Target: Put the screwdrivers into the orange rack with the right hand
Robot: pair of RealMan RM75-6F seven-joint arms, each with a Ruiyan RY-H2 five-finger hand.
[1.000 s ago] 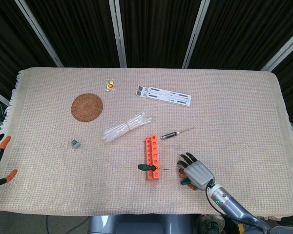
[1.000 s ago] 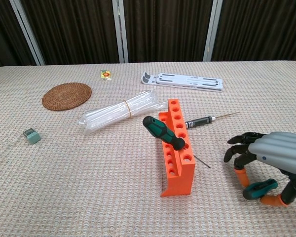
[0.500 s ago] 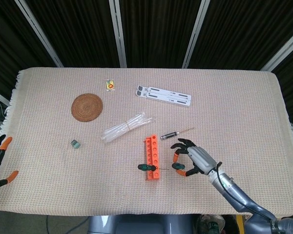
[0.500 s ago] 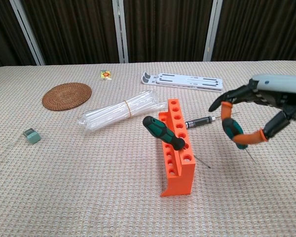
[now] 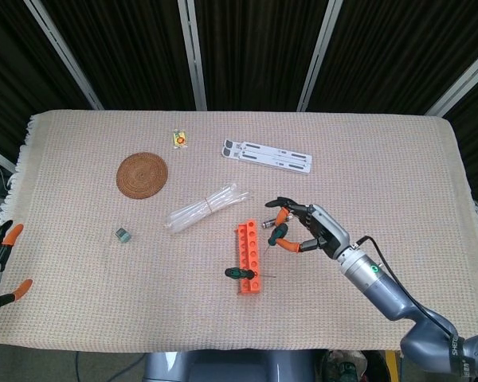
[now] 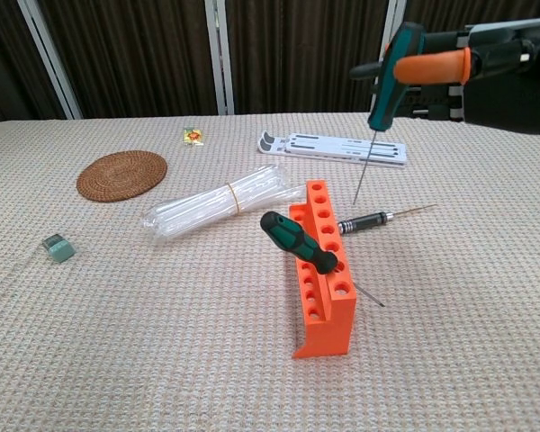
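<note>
no readable writing or brand on anything. right hand (image 6: 472, 67) raised above tabletop (image 5: 382, 183), fingers wrapped round green-handled screwdriver (image 6: 389, 72), thin shaft pointing down, tip in air above black screwdriver (image 6: 378, 219) lying just right of orange rack (image 6: 322, 270). second green screwdriver (image 6: 297, 241) sits tilted in rack's near end. left hand (image 5: 0, 259) at left edge, fingers apart, holding nothing.

The right hand (image 5: 309, 229) holds a green-handled screwdriver (image 5: 277, 232) just beside the orange rack (image 5: 249, 258). A second screwdriver (image 5: 240, 274) leans in the rack's near end, below the hand. The left hand (image 5: 0, 263) shows at the left edge.
</note>
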